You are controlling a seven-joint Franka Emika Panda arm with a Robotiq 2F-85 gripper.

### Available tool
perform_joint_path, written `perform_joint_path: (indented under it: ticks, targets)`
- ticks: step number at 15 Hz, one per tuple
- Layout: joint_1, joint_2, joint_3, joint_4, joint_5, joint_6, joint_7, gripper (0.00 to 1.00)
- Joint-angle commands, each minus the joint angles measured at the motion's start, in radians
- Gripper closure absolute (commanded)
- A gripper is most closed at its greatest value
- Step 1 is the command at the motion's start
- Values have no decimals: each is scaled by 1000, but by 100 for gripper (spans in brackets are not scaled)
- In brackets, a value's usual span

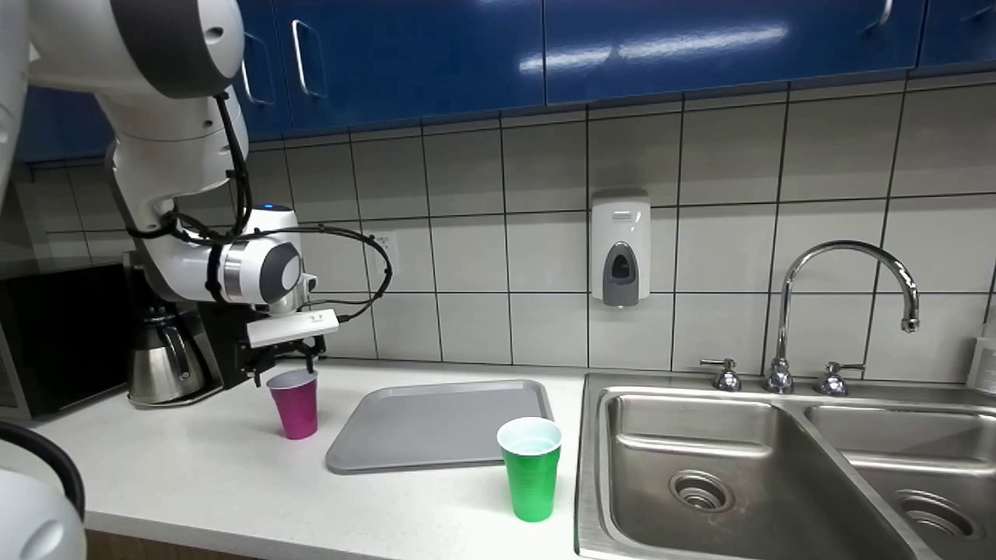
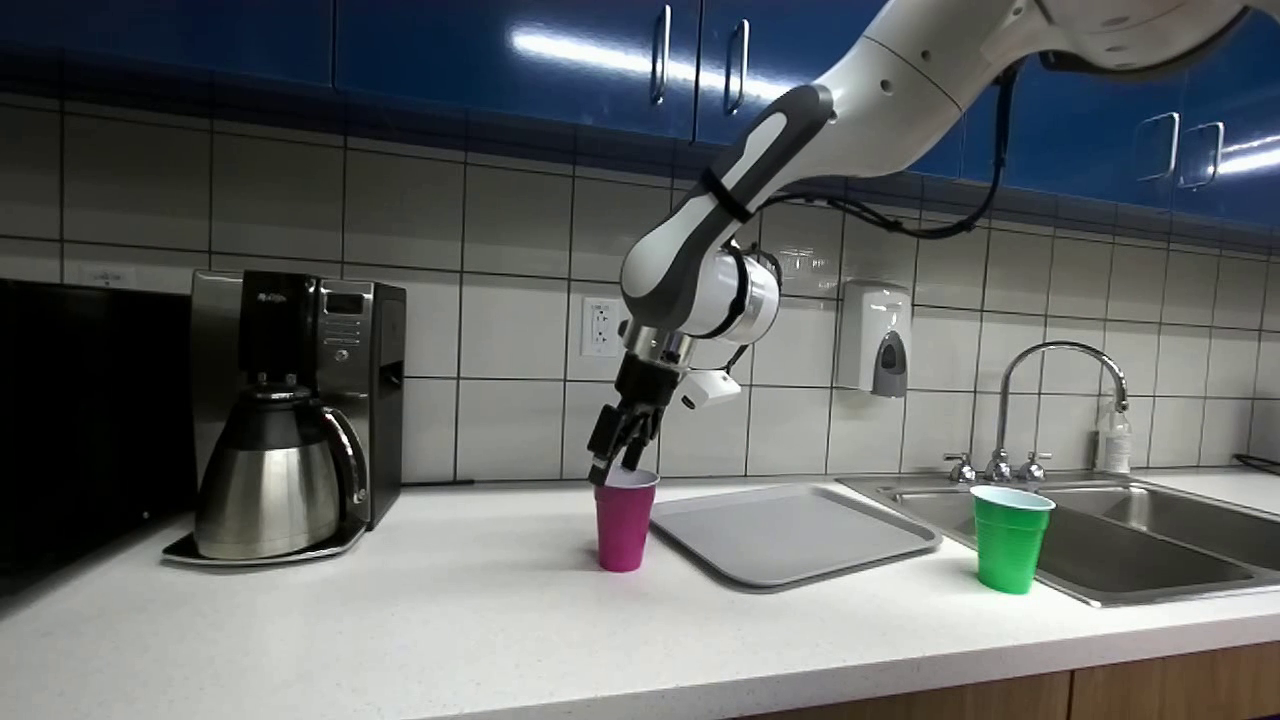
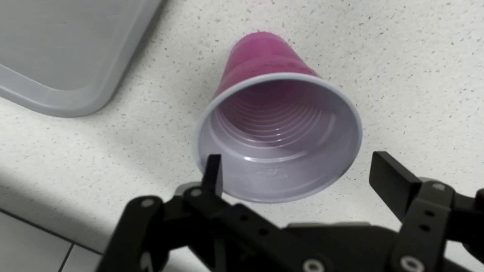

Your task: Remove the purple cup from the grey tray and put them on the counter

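Note:
The purple cup [image 1: 296,408] stands upright on the white counter [image 1: 210,467], beside the grey tray [image 1: 443,424] and apart from it. The cup [image 2: 623,530] shows on the coffee-maker side of the tray [image 2: 790,540] in an exterior view. In the wrist view the cup's pale inside [image 3: 278,124] faces the camera, with a tray corner [image 3: 72,102] at upper left. My gripper [image 3: 295,166] is open at the cup's rim. One finger overlaps the rim's left edge; the other is apart to its right. The gripper [image 1: 284,373] is just above the cup; contact cannot be told.
A green cup [image 1: 533,470] stands on the counter by the tray's corner and the steel sink [image 1: 591,467]. A coffee maker with a steel carafe [image 2: 270,480] stands on the other side. A tiled wall runs behind, with blue cabinets [image 2: 520,60] above.

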Motion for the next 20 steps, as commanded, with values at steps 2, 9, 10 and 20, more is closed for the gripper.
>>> perform_joint_path:
  ticks: [2,9,10,20]
  targets:
    - [-36,-48,22,-23,7,30,-36,0]
    - [-94,-116,19,-51,51,46,-67,0]
    - [-104,-126,17,-56,60,45,-71,0]
    - [-166,-256,3,-150,242,27,-208,0]
